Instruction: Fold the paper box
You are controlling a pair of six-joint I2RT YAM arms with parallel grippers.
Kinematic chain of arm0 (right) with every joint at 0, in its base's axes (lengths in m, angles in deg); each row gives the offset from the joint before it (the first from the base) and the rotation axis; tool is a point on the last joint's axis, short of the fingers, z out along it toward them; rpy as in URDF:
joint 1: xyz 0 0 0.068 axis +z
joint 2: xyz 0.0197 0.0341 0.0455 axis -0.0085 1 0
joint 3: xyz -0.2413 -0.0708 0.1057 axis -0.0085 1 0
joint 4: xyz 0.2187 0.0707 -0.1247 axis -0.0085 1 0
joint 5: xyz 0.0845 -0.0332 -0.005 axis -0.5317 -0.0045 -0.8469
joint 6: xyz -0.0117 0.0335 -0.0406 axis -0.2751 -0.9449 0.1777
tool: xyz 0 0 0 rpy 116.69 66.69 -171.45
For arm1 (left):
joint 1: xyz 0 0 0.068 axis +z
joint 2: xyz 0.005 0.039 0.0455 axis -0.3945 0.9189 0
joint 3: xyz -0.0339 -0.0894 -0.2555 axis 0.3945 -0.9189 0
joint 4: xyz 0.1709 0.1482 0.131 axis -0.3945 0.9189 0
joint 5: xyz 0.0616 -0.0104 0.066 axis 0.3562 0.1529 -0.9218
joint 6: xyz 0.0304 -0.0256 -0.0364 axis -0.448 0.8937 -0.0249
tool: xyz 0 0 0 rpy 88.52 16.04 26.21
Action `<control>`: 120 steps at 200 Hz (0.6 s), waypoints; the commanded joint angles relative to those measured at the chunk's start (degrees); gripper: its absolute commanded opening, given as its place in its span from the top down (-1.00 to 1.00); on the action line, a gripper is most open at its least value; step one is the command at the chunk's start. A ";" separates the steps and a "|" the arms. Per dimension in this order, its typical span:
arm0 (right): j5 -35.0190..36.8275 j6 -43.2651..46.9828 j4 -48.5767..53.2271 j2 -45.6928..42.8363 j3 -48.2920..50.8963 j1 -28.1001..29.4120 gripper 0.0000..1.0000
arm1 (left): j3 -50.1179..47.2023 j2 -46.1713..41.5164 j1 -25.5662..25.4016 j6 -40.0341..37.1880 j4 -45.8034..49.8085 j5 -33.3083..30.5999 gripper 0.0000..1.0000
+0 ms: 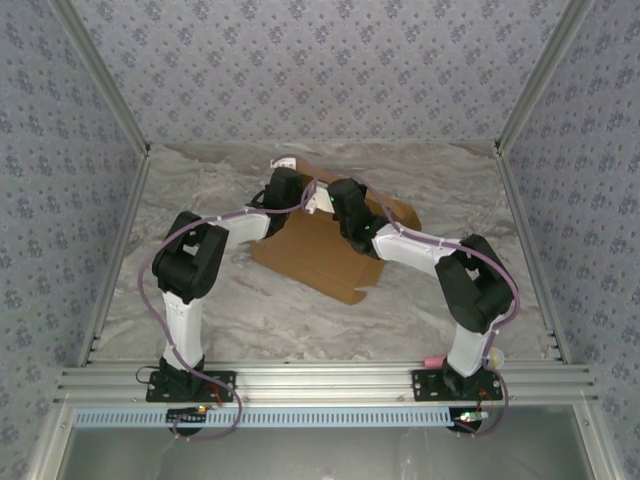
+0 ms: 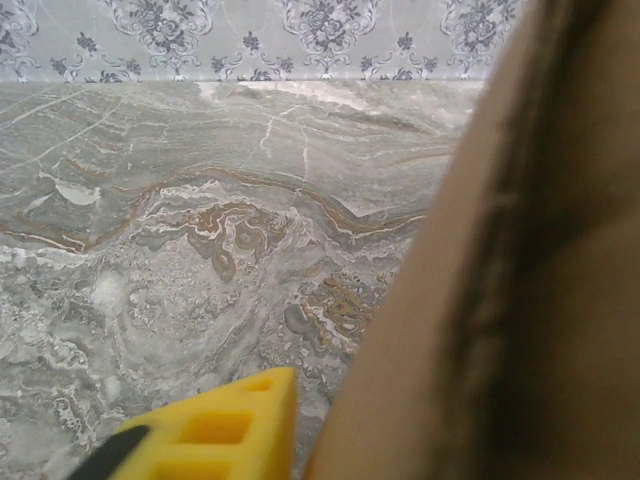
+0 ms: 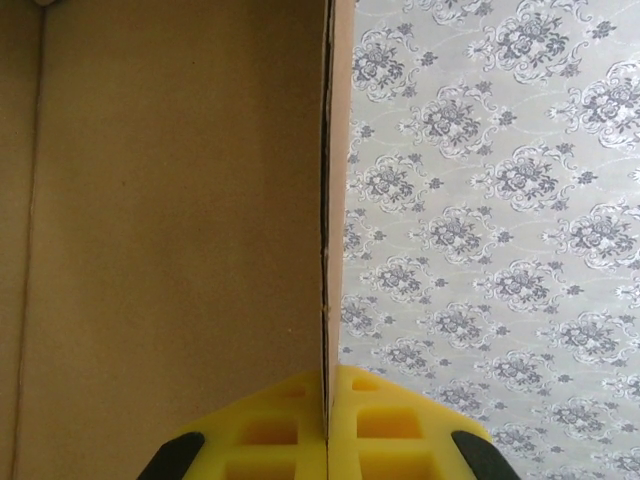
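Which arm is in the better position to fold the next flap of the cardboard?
Right, probably. The right tool is closed on a raised edge of the cardboard. The left tool is beside the cardboard, and its grip is unclear.

Nothing can be read in any view: no writing, label, brand, number or sign. The paper box [image 1: 320, 262] is plain brown cardboard on every face that shows, with no print.
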 commanded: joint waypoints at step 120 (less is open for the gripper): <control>-1.41 -1.38 7.35 -0.47 -1.20 -0.92 1.00 | -5.65 -5.78 6.50 -10.25 -6.94 23.86 -0.19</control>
